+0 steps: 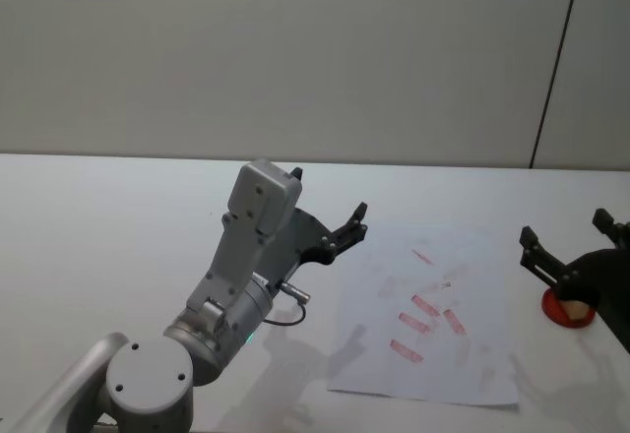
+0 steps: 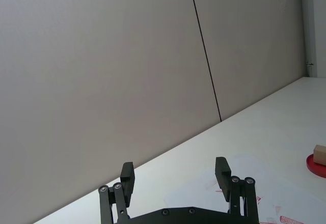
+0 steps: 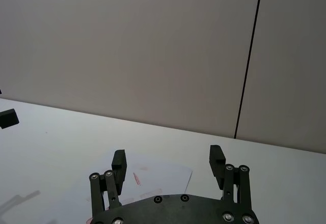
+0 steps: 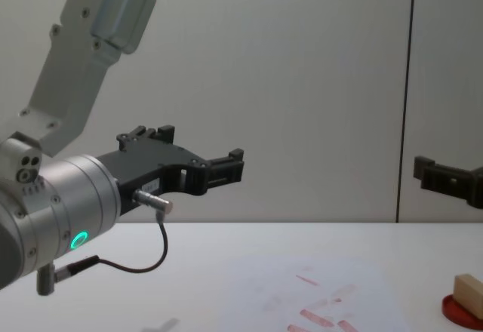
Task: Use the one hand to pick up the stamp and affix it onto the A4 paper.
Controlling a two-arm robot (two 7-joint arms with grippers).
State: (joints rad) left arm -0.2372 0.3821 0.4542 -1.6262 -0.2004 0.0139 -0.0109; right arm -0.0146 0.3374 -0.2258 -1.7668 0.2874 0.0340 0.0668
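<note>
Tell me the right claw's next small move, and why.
Probably lower the right claw straight down around the stamp. Its jaws are open and it hangs above the stamp, which sits ungripped on the red ink pad right of the A4 paper. The left claw is raised, left of the paper.

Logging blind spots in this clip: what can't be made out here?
Stamp, head view: partly hidden by the open right gripper.
Ink pad, chest view: cut by the right edge.
A4 paper, red marks: too small to read.
Table, head view: partly hidden behind the raised left gripper.
</note>
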